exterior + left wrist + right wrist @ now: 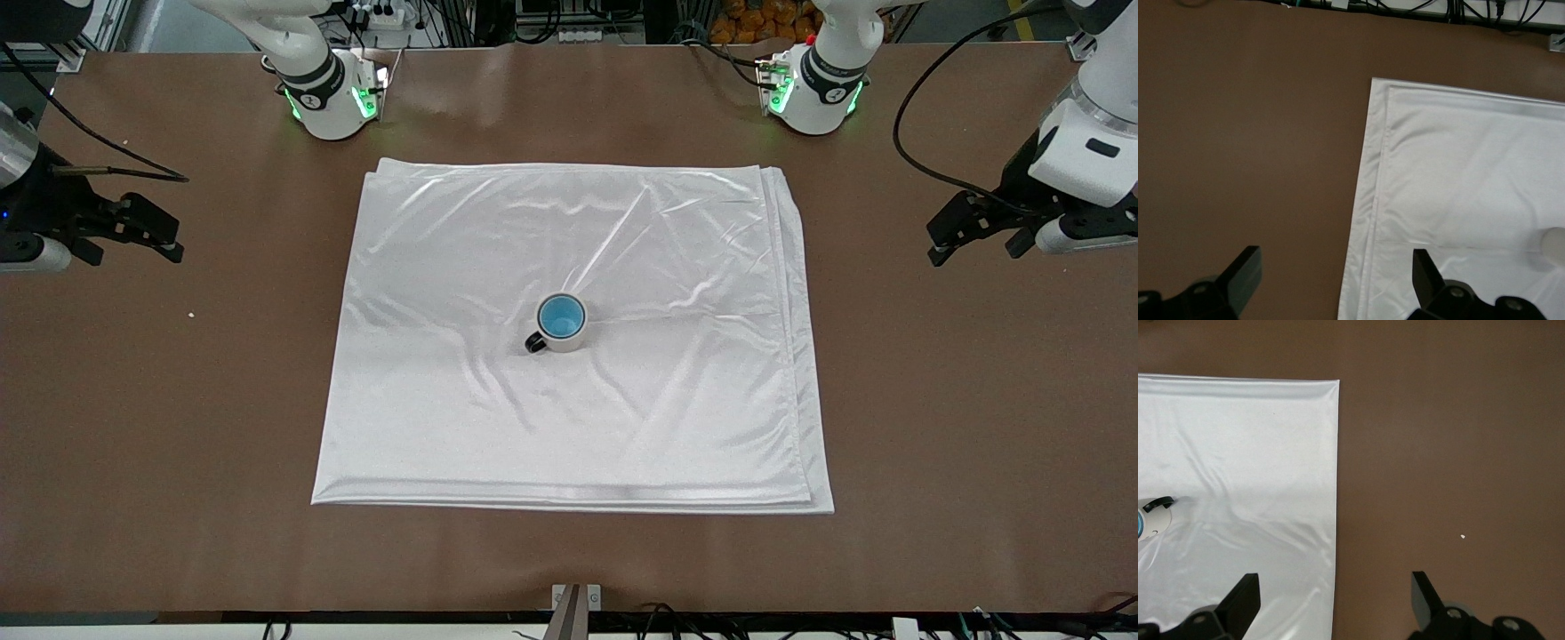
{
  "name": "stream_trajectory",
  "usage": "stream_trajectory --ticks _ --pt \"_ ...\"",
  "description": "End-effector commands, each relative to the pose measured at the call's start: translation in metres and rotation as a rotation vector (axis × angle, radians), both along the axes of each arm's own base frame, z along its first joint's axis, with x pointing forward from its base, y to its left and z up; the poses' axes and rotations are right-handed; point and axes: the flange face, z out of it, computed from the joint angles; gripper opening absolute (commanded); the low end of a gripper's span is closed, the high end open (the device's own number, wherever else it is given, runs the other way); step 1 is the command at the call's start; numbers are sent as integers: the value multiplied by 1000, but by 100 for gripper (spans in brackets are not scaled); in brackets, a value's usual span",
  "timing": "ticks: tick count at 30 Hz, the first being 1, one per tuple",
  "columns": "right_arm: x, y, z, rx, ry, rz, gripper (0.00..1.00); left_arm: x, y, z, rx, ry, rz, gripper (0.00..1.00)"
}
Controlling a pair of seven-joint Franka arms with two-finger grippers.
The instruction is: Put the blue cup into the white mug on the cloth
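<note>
The white cloth (578, 400) lies spread in the middle of the brown table. The white mug (571, 340) with a black handle stands upright near the cloth's middle. The blue cup (561, 317) sits inside it; only its blue inside shows. My left gripper (942, 242) is open and empty over the bare table off the cloth's edge at the left arm's end. My right gripper (169, 238) is open and empty over the bare table at the right arm's end. The left wrist view shows the left gripper (1335, 275), the cloth (1458, 187) and the mug (1553, 243). The right wrist view shows the right gripper (1335, 597), the cloth (1238, 473) and the mug (1153, 520).
Both arm bases (333, 98) (813, 89) stand along the table's edge farthest from the front camera. A small white crumb (190, 314) lies on the table near the right gripper, also seen in the right wrist view (1462, 536). A metal bracket (576, 597) sits at the nearest edge.
</note>
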Motion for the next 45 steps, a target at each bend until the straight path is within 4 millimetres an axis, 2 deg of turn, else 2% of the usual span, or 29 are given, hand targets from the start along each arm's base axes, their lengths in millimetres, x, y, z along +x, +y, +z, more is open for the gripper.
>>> stream_trajectory --ticks 1,6,8,11,17,27,37,45 --pt "-3 -5 1 -12 3 5 100 -12 5 4 77 -23 -51 100" --pt "-3 -5 0 -13 5 5 100 -14 15 7 101 -3 -139 100" --pt "-3 -5 0 -13 5 5 100 -12 28 9 107 -5 -137 100" --pt "-3 -6 2 -13 2 3 100 -12 35 12 106 -2 -127 100" --pt "-4 -9 5 -10 -4 -3 100 -14 33 16 105 8 -123 100" --pt "-3 -8 4 -11 -8 -1 100 -18 25 57 87 -4 -122 100" --pt "-3 -9 4 -12 -8 -3 100 -22 26 67 47 4 -116 100" --pt "-3 -8 4 -11 -9 -1 100 -23 27 60 -3 36 -91 100"
